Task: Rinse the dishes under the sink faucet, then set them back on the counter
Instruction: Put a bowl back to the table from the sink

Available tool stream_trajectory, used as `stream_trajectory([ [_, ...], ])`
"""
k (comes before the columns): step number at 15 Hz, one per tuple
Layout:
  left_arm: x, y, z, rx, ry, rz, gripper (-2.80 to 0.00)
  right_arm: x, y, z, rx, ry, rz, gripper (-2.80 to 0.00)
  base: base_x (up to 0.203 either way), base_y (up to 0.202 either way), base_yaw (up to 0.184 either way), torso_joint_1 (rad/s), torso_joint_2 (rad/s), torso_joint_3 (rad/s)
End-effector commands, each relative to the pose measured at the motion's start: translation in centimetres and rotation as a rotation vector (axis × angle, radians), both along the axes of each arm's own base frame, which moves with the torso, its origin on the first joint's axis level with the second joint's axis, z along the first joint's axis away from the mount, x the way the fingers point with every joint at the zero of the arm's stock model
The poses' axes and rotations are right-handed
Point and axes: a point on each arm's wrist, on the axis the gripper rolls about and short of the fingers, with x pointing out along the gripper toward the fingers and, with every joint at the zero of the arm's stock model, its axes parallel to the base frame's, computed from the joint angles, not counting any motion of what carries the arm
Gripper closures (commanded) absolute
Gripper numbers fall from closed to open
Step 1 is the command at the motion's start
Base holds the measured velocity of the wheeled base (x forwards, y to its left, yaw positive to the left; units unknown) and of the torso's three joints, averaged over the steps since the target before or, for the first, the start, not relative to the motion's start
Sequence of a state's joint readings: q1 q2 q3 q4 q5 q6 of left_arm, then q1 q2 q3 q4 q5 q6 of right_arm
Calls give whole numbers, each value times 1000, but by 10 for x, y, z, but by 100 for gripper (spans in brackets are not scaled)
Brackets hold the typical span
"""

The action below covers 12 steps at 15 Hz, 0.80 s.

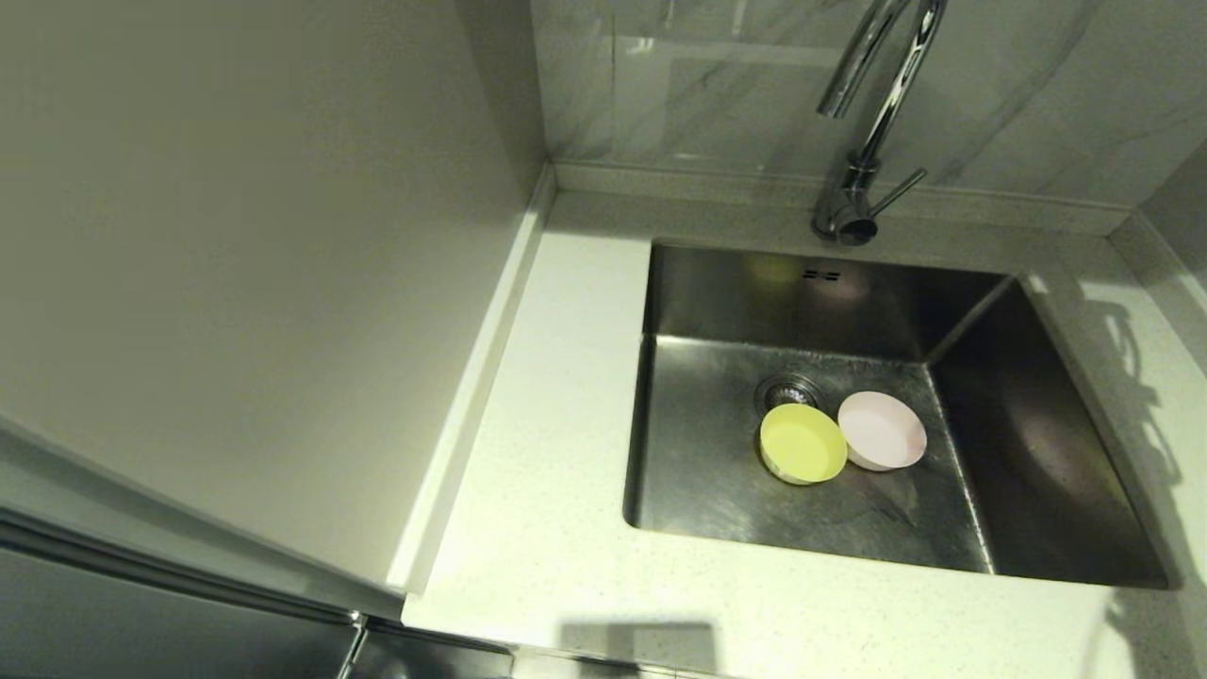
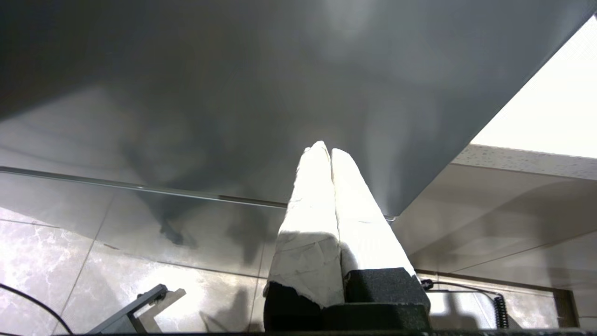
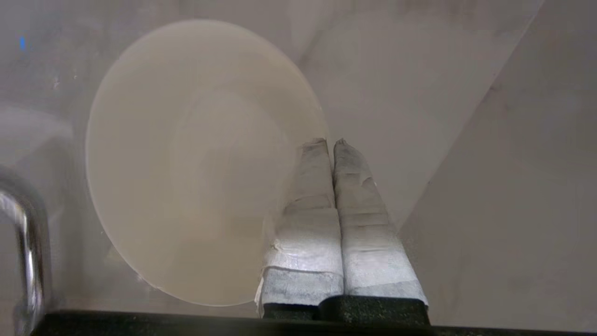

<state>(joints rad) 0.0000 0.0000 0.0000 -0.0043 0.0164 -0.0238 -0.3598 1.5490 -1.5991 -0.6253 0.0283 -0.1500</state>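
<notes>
Before me the pale speckled bench [image 1: 566, 528] wraps around the steel sink [image 1: 717, 490] set into it, the faucet [image 1: 853, 203] stands on its back strip, and on the sink floor the yellow bowl [image 1: 802, 443] and pink bowl [image 1: 882, 430] sit touching by the drain [image 1: 787, 389].

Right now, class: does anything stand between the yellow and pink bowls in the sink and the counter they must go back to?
Nothing visible does. The yellow bowl and pink bowl sit uncovered on the sink floor; the counter beside it lies bare.
</notes>
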Motion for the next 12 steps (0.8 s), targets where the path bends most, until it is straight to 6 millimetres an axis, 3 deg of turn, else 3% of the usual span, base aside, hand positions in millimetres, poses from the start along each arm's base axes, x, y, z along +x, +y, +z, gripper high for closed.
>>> stream_trajectory([
  [1,0,0,0,-1,-2,0,0,-5,2,19,-18,-59,-7,0,0,0,0,0,0,0],
  [3,0,0,0,-1,-2,0,0,-4,2,13,-17,-37,-11,0,0,0,0,0,0,0],
  [5,0,0,0,-1,-2,0,0,10,-4,0,12,35,-14,0,0,0,0,0,0,0],
  [7,0,0,0,-1,-2,0,0,10,-5,17,36,-2,-49,0,0,0,0,0,0,0],
  [9,0,0,0,-1,-2,0,0,-2,-1,30,6,-83,-53,0,0,0,0,0,0,0],
  [12,0,0,0,-1,-2,0,0,22,-11,-9,37,59,-57,0,0,0,0,0,0,0],
])
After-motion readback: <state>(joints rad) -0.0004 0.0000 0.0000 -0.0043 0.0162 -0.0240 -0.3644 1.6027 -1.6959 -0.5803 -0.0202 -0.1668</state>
